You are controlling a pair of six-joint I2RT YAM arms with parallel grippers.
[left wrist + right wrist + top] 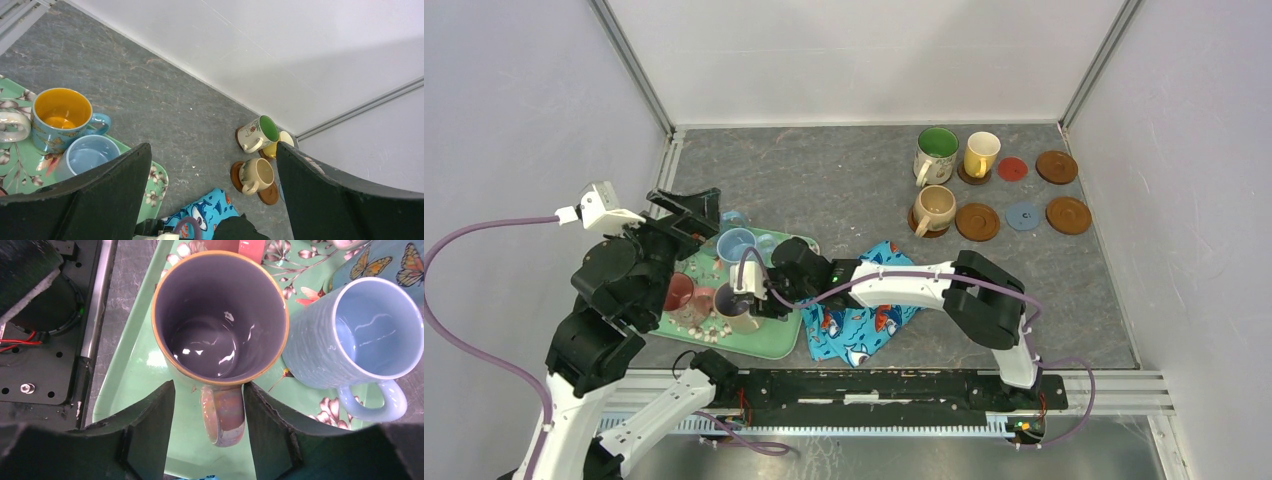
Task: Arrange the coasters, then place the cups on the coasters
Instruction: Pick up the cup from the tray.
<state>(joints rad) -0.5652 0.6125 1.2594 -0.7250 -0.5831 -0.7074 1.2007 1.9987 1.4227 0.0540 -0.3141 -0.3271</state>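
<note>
Straddling the handle of the lilac-lined mug [220, 325] on the green tray [135, 370], near left: right gripper [209, 407], fingers apart, not clamped. Hovering above tray: left gripper [214, 152], fingers spread wide.

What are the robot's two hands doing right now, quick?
Left gripper: open, holding nothing.
Right gripper: open, jaws either side of the handle of the lilac-lined mug, not clamped yet.

green tray [135, 375]: crowded, light blue mug [375, 330] just beside lilac-lined mug [220, 340] | desk [824, 190] between tray and far coasters [1024, 215]: bare, open passage | shark cloth [864, 320]: rumpled, beside tray
</note>
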